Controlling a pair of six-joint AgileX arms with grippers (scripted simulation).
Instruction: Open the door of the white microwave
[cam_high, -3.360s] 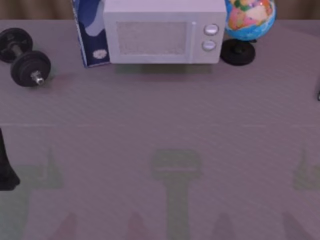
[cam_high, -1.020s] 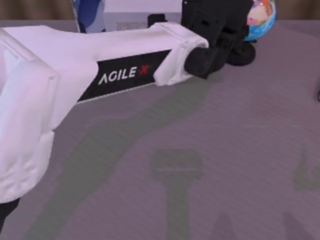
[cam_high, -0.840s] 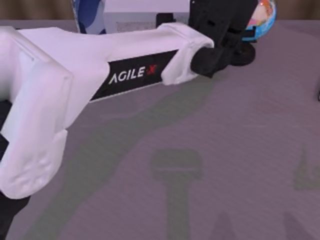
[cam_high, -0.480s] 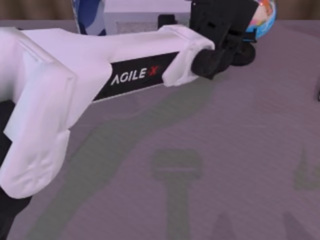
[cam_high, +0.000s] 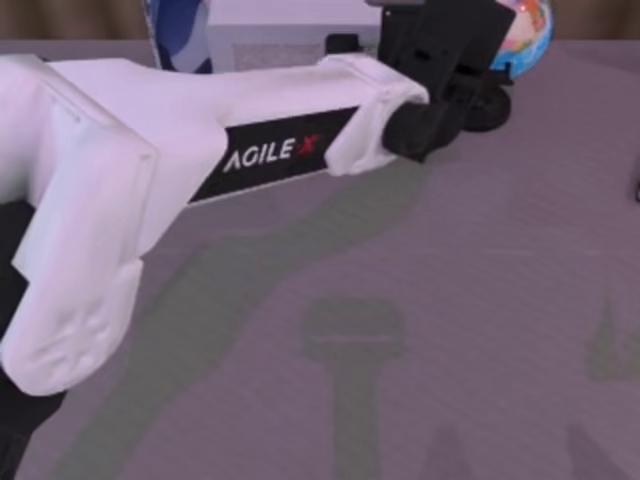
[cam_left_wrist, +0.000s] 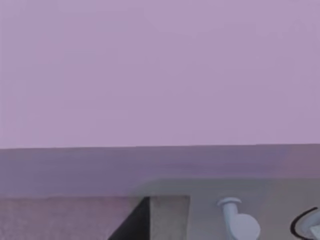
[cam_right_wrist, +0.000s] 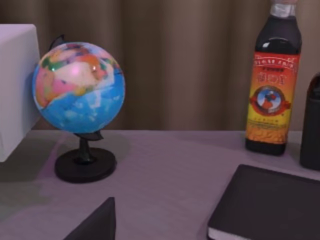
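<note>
The white microwave stands at the table's far edge, its door mostly hidden under the left gripper, whose grasp I cannot tell, so it could slip off the door's edge and leave it closed

the left arm is white with a black strip that has white letters and a red x. the white microwave peeks out behind it. the carton is blue and white. the globe is bright blue with pink, orange, yellow and green patches (its stand is black). the bottle is dark with a red and orange label. the book is black. the table is greyish purple. the curtain is brown.
</note>
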